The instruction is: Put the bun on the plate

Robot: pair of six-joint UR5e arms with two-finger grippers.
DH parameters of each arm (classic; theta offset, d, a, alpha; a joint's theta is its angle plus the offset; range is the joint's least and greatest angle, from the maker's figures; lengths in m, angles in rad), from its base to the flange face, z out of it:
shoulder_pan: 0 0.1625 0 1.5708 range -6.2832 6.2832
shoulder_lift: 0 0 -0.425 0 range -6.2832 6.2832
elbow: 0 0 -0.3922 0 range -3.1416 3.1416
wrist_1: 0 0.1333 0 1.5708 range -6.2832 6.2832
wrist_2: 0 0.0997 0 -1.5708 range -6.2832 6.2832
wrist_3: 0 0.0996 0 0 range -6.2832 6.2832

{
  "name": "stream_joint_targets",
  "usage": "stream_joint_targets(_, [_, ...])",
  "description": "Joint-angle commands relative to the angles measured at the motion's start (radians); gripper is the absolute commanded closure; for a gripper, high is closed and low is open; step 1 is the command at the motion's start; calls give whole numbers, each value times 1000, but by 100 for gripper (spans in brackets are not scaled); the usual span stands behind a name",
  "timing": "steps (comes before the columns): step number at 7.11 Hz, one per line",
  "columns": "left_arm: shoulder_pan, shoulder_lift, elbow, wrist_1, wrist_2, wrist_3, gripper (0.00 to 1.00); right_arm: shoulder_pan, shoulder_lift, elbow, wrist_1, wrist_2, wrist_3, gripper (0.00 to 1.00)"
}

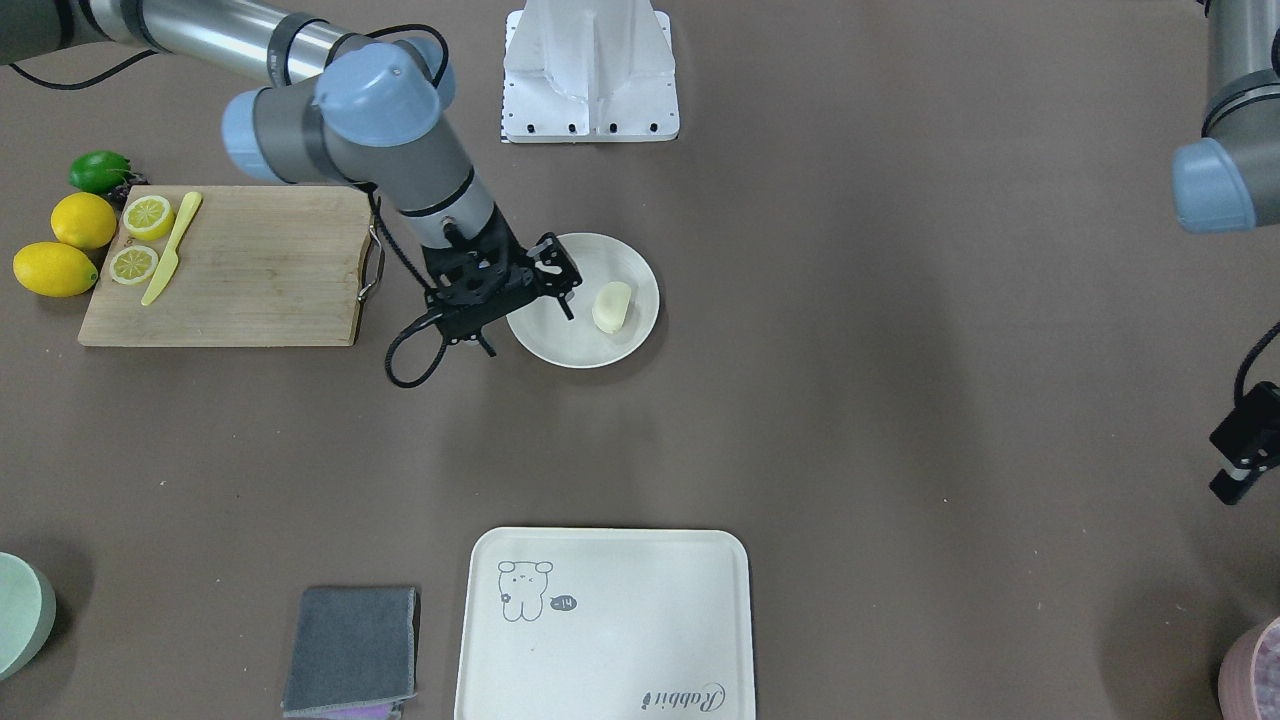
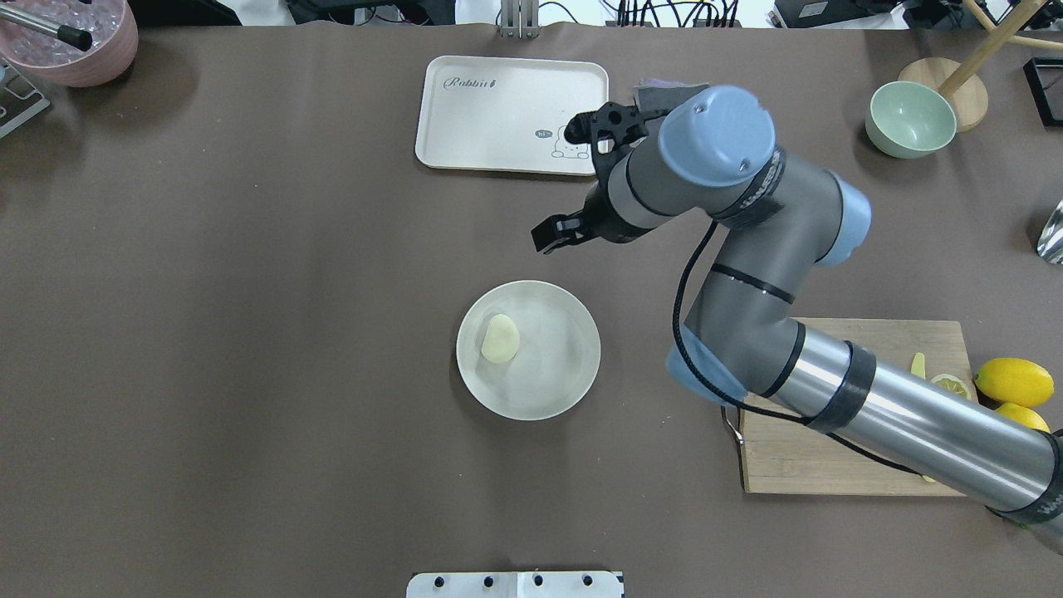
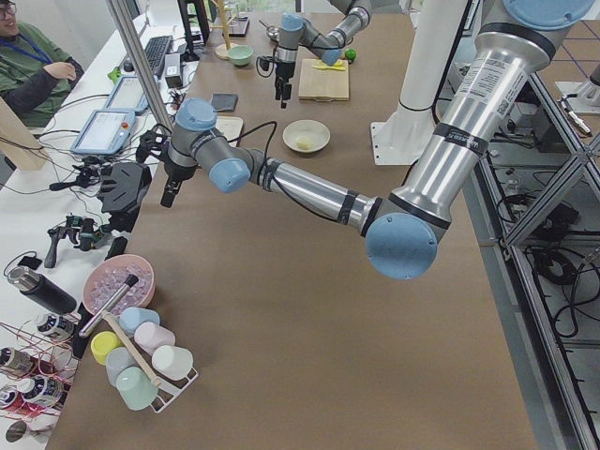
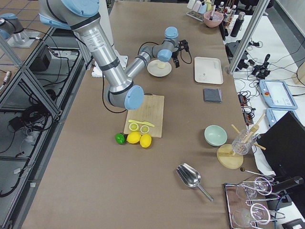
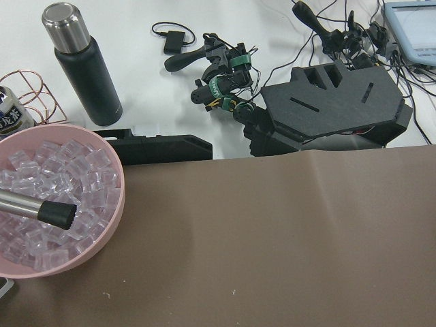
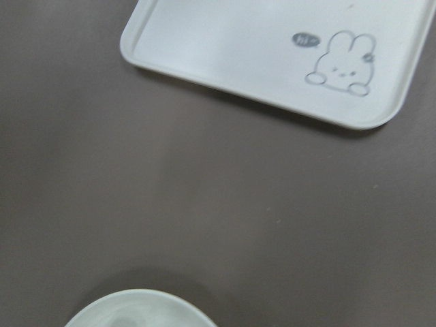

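The pale cream bun (image 1: pixel 612 306) lies on its side on the round off-white plate (image 1: pixel 640 262), toward the rim that is on the right in the front-facing view. The overhead view shows the bun (image 2: pixel 500 339) on the left part of the plate (image 2: pixel 573 349). My right gripper (image 1: pixel 560 285) hangs over the plate's other edge, open and empty, a short way from the bun. In the overhead view it (image 2: pixel 558 235) sits just beyond the plate. My left gripper (image 1: pixel 1243 445) is far off at the table's end; whether it is open or shut I cannot tell.
A wooden cutting board (image 1: pixel 250 270) carries lemon halves and a yellow knife, with whole lemons (image 1: pixel 70 245) and a lime beside it. A cream tray (image 1: pixel 605 625), a grey cloth (image 1: pixel 352 650), a green bowl (image 2: pixel 909 120) and a pink bowl of ice (image 2: pixel 71 37) stand around the edges.
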Motion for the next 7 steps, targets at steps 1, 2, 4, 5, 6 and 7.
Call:
stream_joint_targets(1, [-113,-3,47,63,-107,74,2,220,-33,-6,-83,168,-188,0])
stream_joint_targets(2, [-177,-6,50,147,-148,80,2,299,-33,3,-184,193,-315,0])
stream_joint_targets(4, [-229,-10,93,181,-165,82,2,462,-52,-15,-328,268,-536,0])
stream_joint_targets(5, [-236,-9,108,218,-219,82,2,507,-100,-12,-358,267,-557,0])
stream_joint_targets(6, [-239,-18,105,280,-247,83,2,559,-146,-12,-358,258,-576,0])
stream_joint_targets(7, [-241,-17,110,299,-242,97,2,619,-185,-21,-366,264,-650,0])
